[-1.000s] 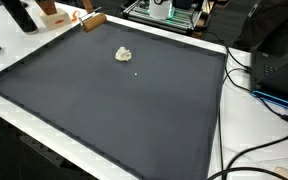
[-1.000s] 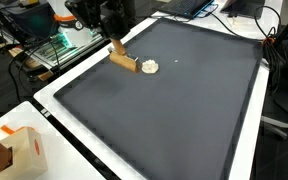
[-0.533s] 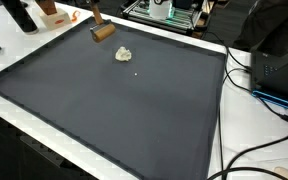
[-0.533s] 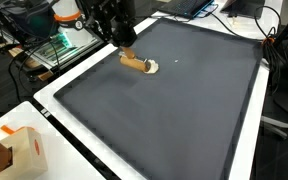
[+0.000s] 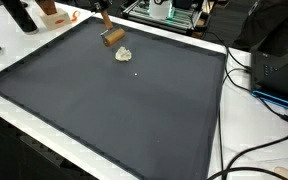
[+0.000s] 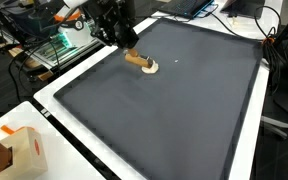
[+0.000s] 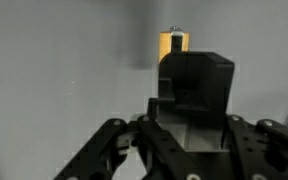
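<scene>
Nearer the lump — wooden roller has moved.

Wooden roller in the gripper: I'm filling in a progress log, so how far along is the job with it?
Done: the gripper is shut on the wooden roller. In hand: the roller hangs close beside the white lump on the dark mat; whether they touch is unclear. Left: the lump lies whole on the mat, so any work on it probably remains.
</scene>
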Controlling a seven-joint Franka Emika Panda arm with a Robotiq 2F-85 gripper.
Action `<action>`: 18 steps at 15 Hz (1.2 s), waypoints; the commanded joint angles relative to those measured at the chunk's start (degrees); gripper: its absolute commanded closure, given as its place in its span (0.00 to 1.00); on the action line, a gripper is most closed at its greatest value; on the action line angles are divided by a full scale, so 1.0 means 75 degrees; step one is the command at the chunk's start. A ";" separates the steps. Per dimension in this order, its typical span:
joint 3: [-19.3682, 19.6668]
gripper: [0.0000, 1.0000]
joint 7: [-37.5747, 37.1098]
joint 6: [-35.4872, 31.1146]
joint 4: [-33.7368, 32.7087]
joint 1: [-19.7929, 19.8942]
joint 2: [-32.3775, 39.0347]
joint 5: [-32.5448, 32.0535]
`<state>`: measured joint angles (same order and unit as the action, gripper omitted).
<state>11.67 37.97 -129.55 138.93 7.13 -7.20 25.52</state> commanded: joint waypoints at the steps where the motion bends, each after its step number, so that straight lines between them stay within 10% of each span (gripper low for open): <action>1: 0.0043 0.76 -0.0183 -0.0048 0.0192 -0.0025 -0.0069 0.0466; 18: -0.0086 0.76 -0.3217 0.0125 0.0113 0.0091 0.0016 -0.0121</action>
<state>11.61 18.87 -129.55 140.10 7.29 -6.28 27.21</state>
